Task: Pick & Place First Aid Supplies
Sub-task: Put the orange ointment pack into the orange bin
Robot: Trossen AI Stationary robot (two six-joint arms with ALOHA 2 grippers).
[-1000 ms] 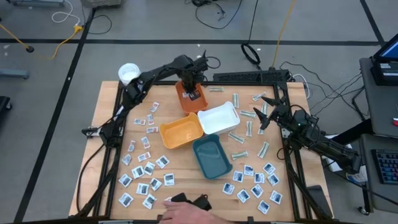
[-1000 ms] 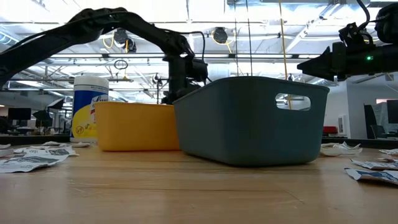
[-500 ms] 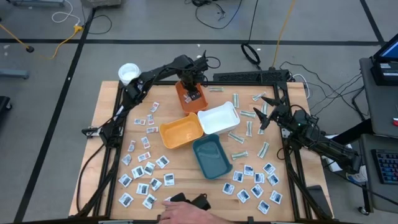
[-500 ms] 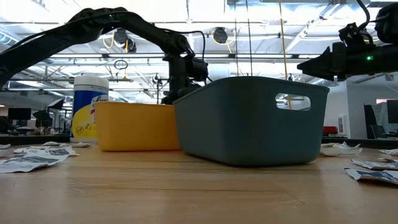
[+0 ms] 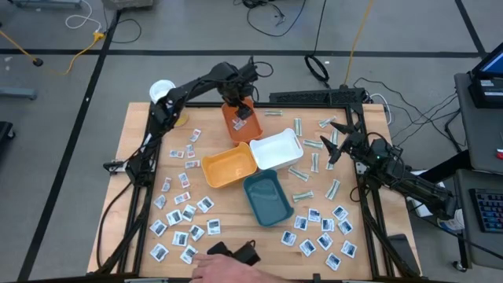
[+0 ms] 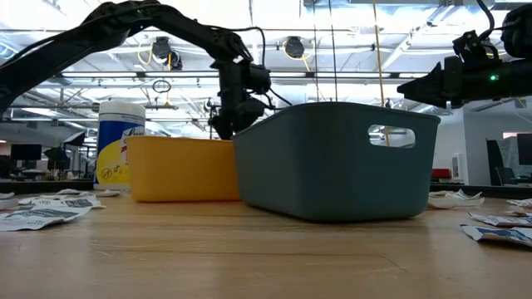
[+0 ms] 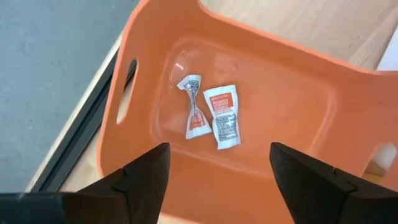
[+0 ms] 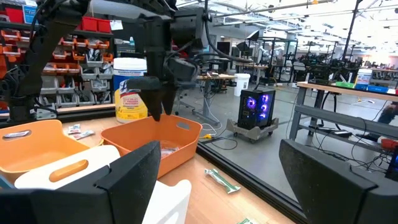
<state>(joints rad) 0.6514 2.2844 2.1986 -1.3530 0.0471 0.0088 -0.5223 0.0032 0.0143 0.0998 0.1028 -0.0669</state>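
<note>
With two small white sachets with reddish print [image 7: 214, 116] lying loose in the orange plastic tray [image 7: 292, 106] beneath the open-jawed, empty left gripper [image 7: 216, 171], the tray could be snagged if the withdrawal is made too low, while the right gripper [image 5: 336, 141], held open and empty over the narrow pale grey-green strips [image 5: 313, 144], could scatter them if lowered carelessly.

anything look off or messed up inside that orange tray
One thing: of the two red-printed packets in the orange tray, one packet lies flat, while the other packet beside it is twisted and pinched at its middle, so it looks crumpled. The left end effector hangs open above them, holding nothing.
</note>
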